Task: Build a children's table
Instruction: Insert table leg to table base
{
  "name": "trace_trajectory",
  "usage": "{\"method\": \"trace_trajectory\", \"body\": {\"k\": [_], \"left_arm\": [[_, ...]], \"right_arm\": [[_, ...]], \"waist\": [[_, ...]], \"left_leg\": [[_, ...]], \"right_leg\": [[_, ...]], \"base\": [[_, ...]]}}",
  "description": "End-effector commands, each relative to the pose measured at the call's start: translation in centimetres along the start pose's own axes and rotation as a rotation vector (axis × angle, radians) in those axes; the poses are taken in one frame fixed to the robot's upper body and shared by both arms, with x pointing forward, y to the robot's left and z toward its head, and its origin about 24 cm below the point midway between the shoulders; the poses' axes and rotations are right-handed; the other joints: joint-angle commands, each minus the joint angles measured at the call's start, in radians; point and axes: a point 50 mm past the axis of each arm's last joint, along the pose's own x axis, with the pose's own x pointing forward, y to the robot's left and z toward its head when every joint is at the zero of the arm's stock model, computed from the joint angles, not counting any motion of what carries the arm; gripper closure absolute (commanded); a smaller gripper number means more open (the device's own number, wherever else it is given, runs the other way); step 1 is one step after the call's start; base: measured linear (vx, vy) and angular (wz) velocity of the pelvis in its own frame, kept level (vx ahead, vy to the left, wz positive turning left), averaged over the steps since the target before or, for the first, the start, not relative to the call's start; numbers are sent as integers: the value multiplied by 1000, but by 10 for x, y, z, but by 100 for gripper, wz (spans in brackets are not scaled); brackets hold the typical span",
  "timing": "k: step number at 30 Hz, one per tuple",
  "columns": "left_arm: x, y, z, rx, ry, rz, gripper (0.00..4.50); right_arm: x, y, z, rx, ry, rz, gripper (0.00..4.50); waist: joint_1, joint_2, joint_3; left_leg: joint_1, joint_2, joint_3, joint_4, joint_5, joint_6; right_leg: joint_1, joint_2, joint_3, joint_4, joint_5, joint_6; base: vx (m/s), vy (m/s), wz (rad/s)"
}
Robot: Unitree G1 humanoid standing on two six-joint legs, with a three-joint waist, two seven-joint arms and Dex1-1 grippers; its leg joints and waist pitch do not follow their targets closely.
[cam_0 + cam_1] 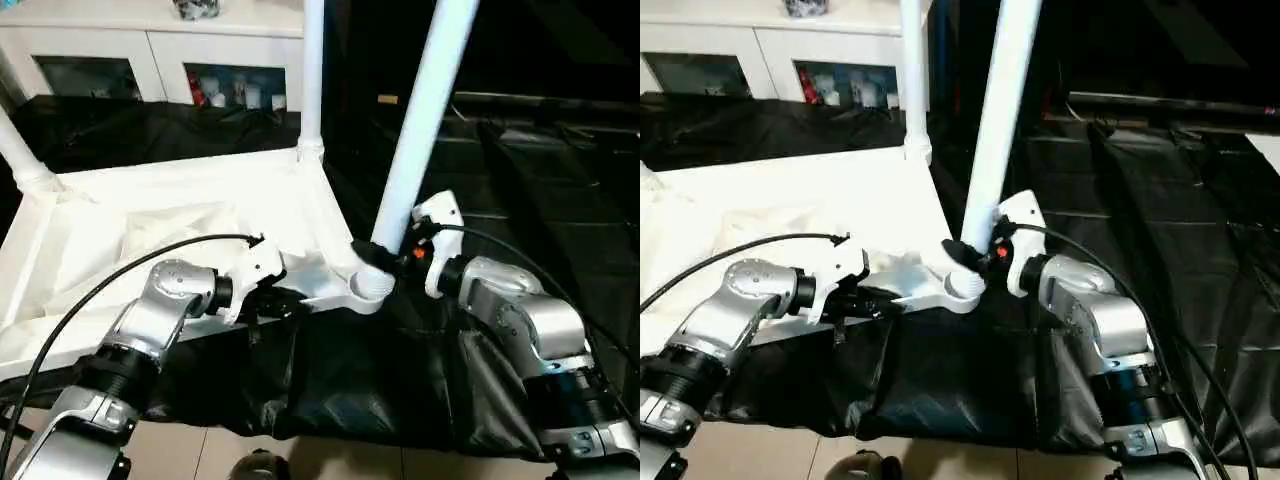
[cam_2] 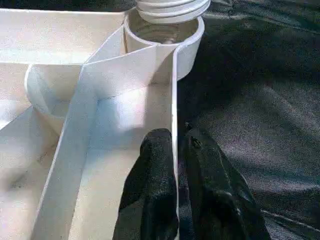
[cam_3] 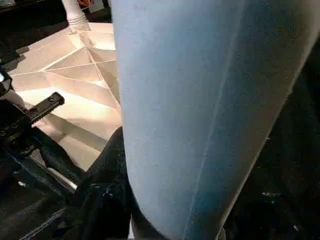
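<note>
On the black-covered counter (image 1: pixel 340 390), the table top (image 1: pixel 180 230) is lying upside down, ribs facing up, with its near corner hanging close to the counter's front edge. Two legs are already standing in corner sockets: one at the far corner (image 1: pixel 312 80) and one at the far left corner (image 1: pixel 20 155), partly cut off by the picture's edge. A third leg (image 1: pixel 425 110) is being held by the right end effector (image 1: pixel 392 252), whose black fingers are wrapping around its lower end, just above the near corner socket (image 1: pixel 372 285). In the left wrist view the leg's ribbed end is sitting at the socket's mouth, not yet seated as far as I can judge. The left end effector (image 2: pixel 175 200) is standing narrow, its fingers pinching the top's thin side rim (image 2: pixel 174 100) to steady it. By my reading, the job is about halfway: this leg needs pressing home, and a fourth is probably still to come.
</note>
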Motion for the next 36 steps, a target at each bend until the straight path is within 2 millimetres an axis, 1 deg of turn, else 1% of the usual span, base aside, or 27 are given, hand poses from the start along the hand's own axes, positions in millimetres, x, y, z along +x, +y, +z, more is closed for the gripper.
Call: {"method": "trace_trajectory", "body": {"k": [1, 3, 4, 6, 9, 10, 11, 13, 14, 15, 17, 19, 21, 22, 23, 24, 25, 26, 27, 29, 30, 31, 34, 36], "left_arm": [[4, 0, -3, -5, 29, -15, 427], [5, 1, -3, -3, 31, -18, 427], [5, 1, -4, -1, 36, -22, 442], [5, 2, -5, 1, 46, -32, 448], [4, 1, -6, 2, 57, -44, 448], [4, 2, -7, 5, 60, -44, 450], [4, 2, -6, 3, 58, -48, 450], [4, 2, -6, 3, 57, -53, 450], [4, 2, -7, 4, 59, -57, 450], [4, 2, -7, 4, 59, -57, 450], [4, 2, -7, 12, 65, -54, 450], [4, 1, -7, 13, 65, -56, 450], [4, 1, -6, 11, 61, -57, 450], [4, 1, -6, 10, 59, -58, 450], [4, 0, -6, 10, 56, -59, 450], [4, 0, -6, 10, 55, -60, 450], [4, 0, -5, 10, 53, -62, 450], [4, 0, -5, 10, 52, -63, 450], [4, 0, -5, 9, 50, -63, 450], [5, 0, -4, 6, 43, -66, 450], [5, 0, -4, 5, 42, -65, 450], [5, 1, -3, 5, 41, -63, 450], [6, 1, -3, 5, 39, -58, 450], [6, 2, -2, 4, 35, -50, 450]], "right_arm": [[1, -1, 10, -28, -19, 10, 261], [2, -1, 10, -30, -17, 14, 261], [2, -1, 10, -31, -16, 16, 261], [4, 0, 9, -38, -2, 22, 261], [5, 0, 7, -49, 15, 28, 261], [5, 1, 6, -53, 23, 31, 261], [6, 1, 5, -54, 32, 36, 261], [8, 1, 3, -57, 48, 46, 261], [10, 1, 2, -58, 63, 51, 261], [10, 1, 2, -58, 63, 52, 261], [11, 1, 1, -59, 78, 62, 261], [11, 1, 1, -62, 91, 65, 261], [11, -1, 0, -63, 94, 64, 261], [12, -1, 0, -63, 95, 63, 261], [13, -2, -1, -63, 93, 59, 261], [13, -3, -1, -58, 89, 54, 261], [14, -3, -1, -49, 82, 51, 261], [15, -4, -2, -35, 73, 48, 261], [16, -4, -2, -25, 66, 47, 261], [17, -6, 0, 70, 11, 56, 261], [17, -6, 0, 81, 5, 56, 261], [17, -8, -2, 111, -6, 55, 261], [16, -10, -5, 131, -7, 50, 261], [13, -11, -12, 148, 0, 45, 261]], "waist": [[-2, -7, -73], [-1, -7, -74], [-2, -8, -74], [-2, -8, -75], [-2, -7, -75], [-2, -11, -75], [-1, -13, -75], [-1, -11, -76], [-2, -19, -75], [-1, -16, -76], [-1, -17, -74], [-1, -15, -74], [-3, -17, -75], [-2, -21, -75], [-1, -19, -75], [0, -13, -76], [-2, -15, -75], [-3, -14, -76], [-4, -15, -77], [-4, -17, -77], [-3, -15, -78], [-3, -15, -78], [-3, -15, -79], [-3, -16, -78]], "left_leg": [[53, 84, -49, -78, -260, -55], [54, 84, -49, -77, -261, -56], [51, 84, -50, -78, -255, -55], [51, 84, -50, -78, -247, -54], [52, 84, -49, -76, -245, -53], [50, 84, -48, -76, -241, -51], [50, 84, -48, -76, -234, -46], [49, 84, -48, -75, -228, -40], [50, 84, -47, -76, -231, -40], [50, 84, -49, -76, -229, -41], [50, 85, -48, -76, -235, -42], [51, 86, -49, -78, -243, -48], [52, 85, -49, -79, -252, -55], [53, 85, -48, -79, -253, -55], [52, 85, -48, -77, -251, -54], [53, 86, -49, -77, -255, -58], [53, 86, -49, -79, -261, -60], [55, 86, -50, -80, -268, -65], [55, 86, -49, -80, -270, -68], [54, 85, -49, -79, -269, -63], [53, 85, -48, -78, -266, -61], [54, 85, -49, -79, -267, -61], [54, 86, -48, -79, -261, -62], [54, 86, -47, -79, -266, -65]], "right_leg": [[12, -121, 63, -89, -175, -176], [11, -121, 63, -90, -180, -176], [14, -122, 62, -88, -176, -175], [13, -121, 62, -87, -166, -175], [13, -122, 62, -87, -156, -184], [14, -122, 62, -86, -153, -184], [14, -122, 62, -86, -148, -182], [14, -122, 61, -85, -143, -183], [14, -121, 61, -86, -148, -183], [15, -122, 60, -83, -149, -185], [13, -123, 61, -86, -161, -184], [12, -121, 61, -86, -167, -179], [12, -122, 61, -85, -166, -181], [12, -122, 61, -86, -166, -181], [12, -125, 62, -86, -165, -184], [11, -125, 62, -87, -164, -183], [10, -122, 61, -86, -164, -182], [10, -121, 61, -85, -155, -184], [11, -121, 61, -83, -141, -190], [12, -122, 61, -83, -131, -199], [13, -123, 61, -84, -129, -201], [13, -122, 60, -83, -131, -201], [13, -120, 59, -81, -117, -202], [13, -122, 59, -82, -121, -204]], "base": [[0, 0, 0], [0, 0, 0], [0, 0, 0], [0, 0, 0], [0, 0, 0], [0, 0, 0], [0, 0, 0], [0, 0, 0], [0, 0, 0], [0, 0, 0], [0, 0, 0], [0, 0, 0], [0, 0, 0], [0, 0, 0], [0, 0, 0], [0, 0, 0], [0, 0, 0], [0, 0, 0], [0, 0, 0], [0, 0, 0], [0, 0, 0], [0, 0, 0], [0, 0, 0], [0, 0, 0]]}}
